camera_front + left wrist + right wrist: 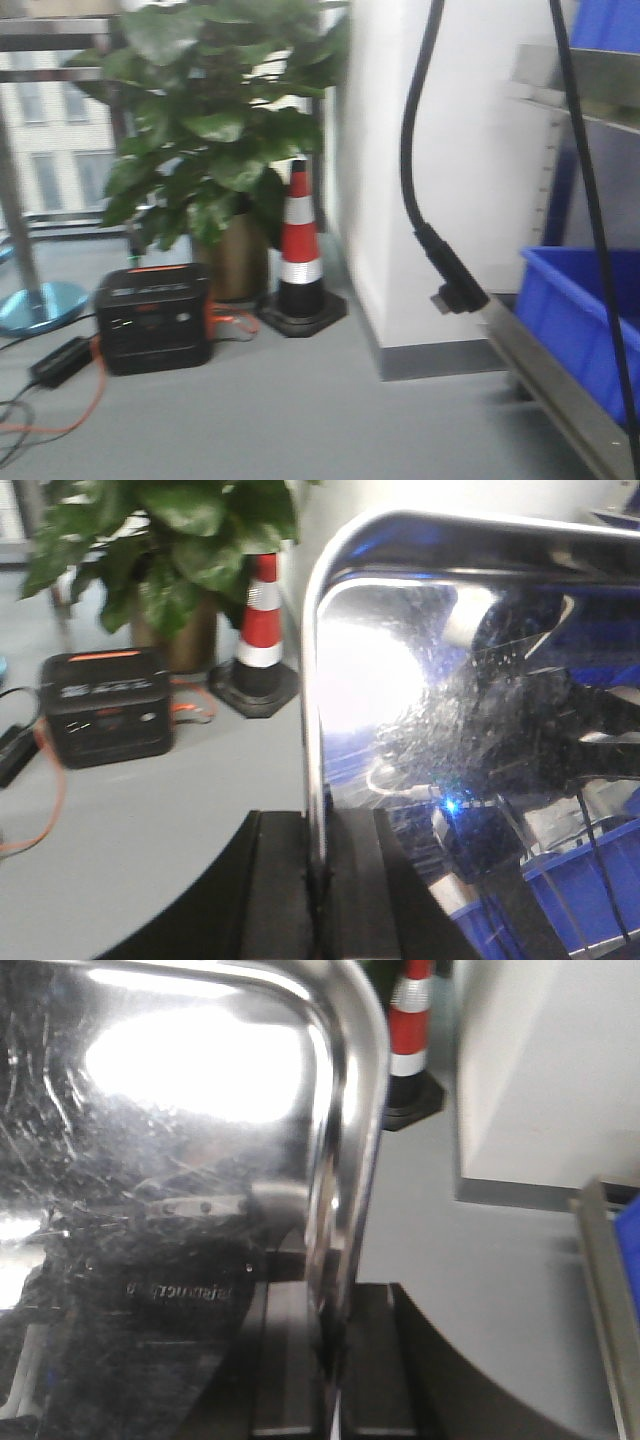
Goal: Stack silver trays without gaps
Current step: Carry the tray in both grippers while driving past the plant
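**Left gripper.** The left gripper (pixel 318 885) was clamped on the thin rim of a tray (pixel 450 680), one black finger (pixel 280 900) on each side of the edge. The rim ran straight out from the fingers and turned at a rounded corner. The tray's shiny face filled the right of the left wrist view, with reflections and fine scratches across it.

**Right gripper.** The right gripper (pixel 330 1365) was likewise closed on a tray (pixel 150 1160) rim, which sat pinched between its fingers (pixel 285 1380). Here the face filled the left of the view. Whether both grippers gripped one and the same tray could not be determined.

**Tray position.** In both wrist views the tray was held in the grippers with grey floor behind it. The front view showed no tray and no gripper.

**Surroundings.** A striped cone (pixel 300 250) stood beside a potted plant (pixel 210 130), with a black power unit (pixel 155 318) near them on the floor. A blue bin (pixel 585 320) sat on a steel shelf (pixel 550 390) at the right. A black cable (pixel 415 150) hung before a white pillar (pixel 480 250). The front view was blurred.
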